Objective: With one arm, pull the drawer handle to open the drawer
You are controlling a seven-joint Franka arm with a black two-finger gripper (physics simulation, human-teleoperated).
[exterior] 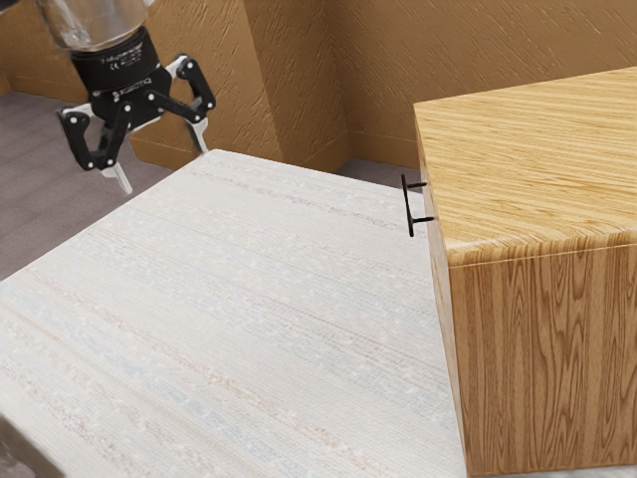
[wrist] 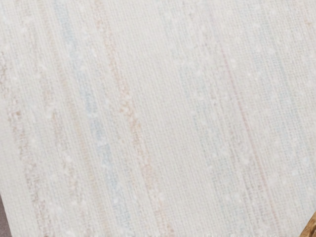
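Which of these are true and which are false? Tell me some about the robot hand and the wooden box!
1. The gripper is open and holds nothing. True.
2. The gripper is touching the handle. False: it hangs well apart from it, toward the exterior view's left.
3. The wooden box stands on the pale table. True.
4. The handle is white. False: it is black, sticking out of the box's side that faces the gripper.
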